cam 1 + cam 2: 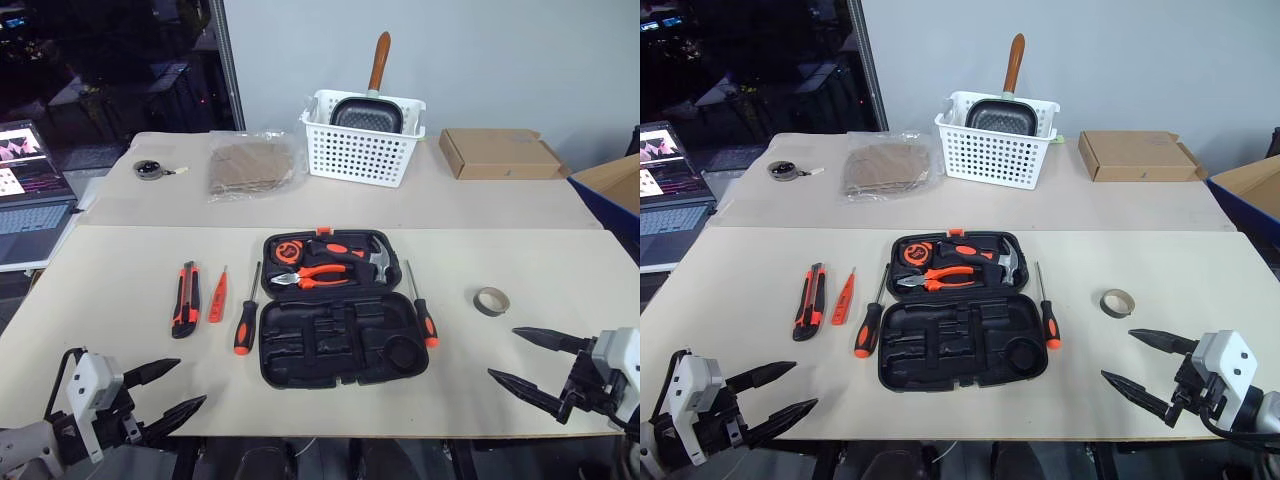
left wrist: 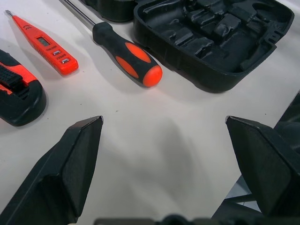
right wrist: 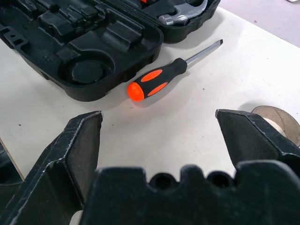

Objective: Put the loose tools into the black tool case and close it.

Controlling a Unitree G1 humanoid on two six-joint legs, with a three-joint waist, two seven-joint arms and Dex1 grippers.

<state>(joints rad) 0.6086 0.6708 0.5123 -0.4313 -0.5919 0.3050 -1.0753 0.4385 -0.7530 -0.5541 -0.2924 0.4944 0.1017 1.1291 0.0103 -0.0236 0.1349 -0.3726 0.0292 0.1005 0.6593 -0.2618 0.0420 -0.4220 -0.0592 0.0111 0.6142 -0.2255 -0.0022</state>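
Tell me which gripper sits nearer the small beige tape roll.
Right. The right gripper hovers open just in front of the small beige tape roll, slightly to its right; the left gripper is open at the table's opposite near corner, beyond the black tool case.

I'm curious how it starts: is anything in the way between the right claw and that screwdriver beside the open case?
Nothing visible. Only bare beige tabletop lies between the open right gripper and the orange-and-black-handled screwdriver beside the open black plastic tool case.
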